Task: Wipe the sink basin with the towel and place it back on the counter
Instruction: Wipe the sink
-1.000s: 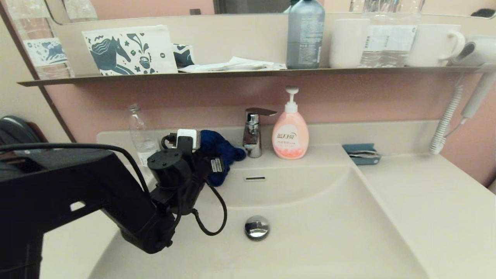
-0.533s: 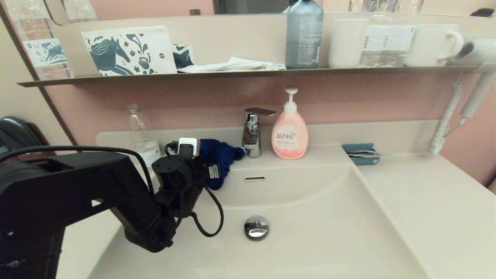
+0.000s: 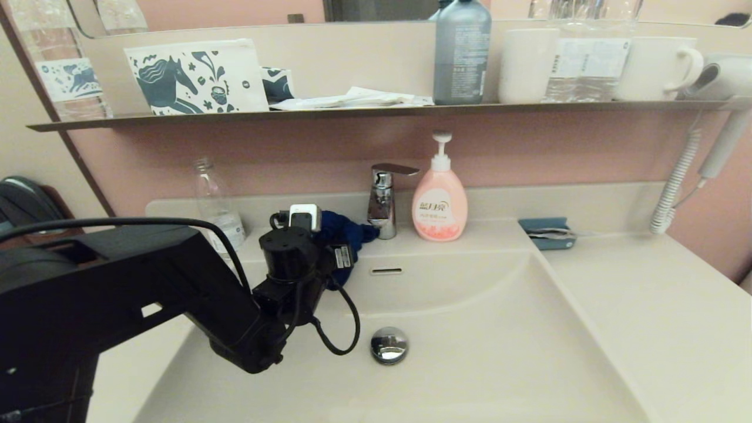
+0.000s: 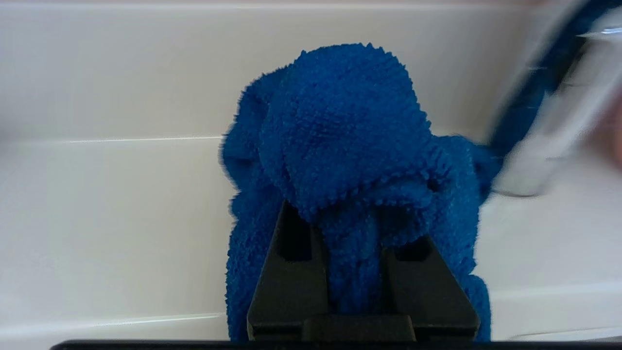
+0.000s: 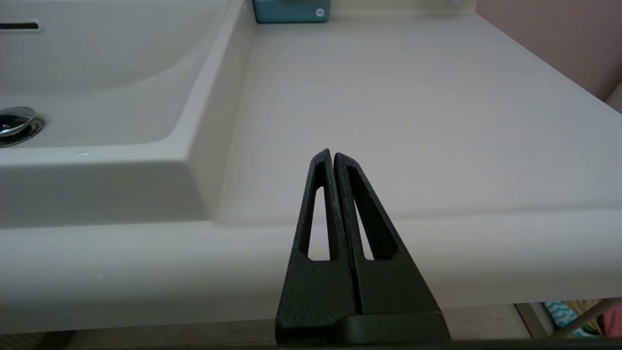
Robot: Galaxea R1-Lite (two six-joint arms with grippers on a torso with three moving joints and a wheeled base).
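Note:
A fluffy blue towel (image 3: 346, 235) hangs bunched at the back left rim of the cream sink basin (image 3: 470, 352), just left of the tap. My left gripper (image 4: 352, 238) is shut on the towel (image 4: 340, 126), whose folds spill over both fingers. In the head view the wrist hides the fingers. The round chrome drain plug (image 3: 389, 343) and slot overflow (image 3: 386, 271) lie bare in the basin. The counter (image 3: 646, 305) stretches right of the basin. My right gripper (image 5: 333, 155) is shut on nothing, parked low before the counter's front edge (image 5: 437, 233).
A chrome tap (image 3: 383, 200) and pink soap pump bottle (image 3: 440, 194) stand behind the basin. A clear plastic bottle (image 3: 216, 205) stands at the back left, a teal holder (image 3: 547, 232) at the back right. A dark-edged shelf (image 3: 376, 108) with several items runs above.
My left arm has carried the towel to the right along the basin's back rim, closer to the tap. The right arm has not moved.

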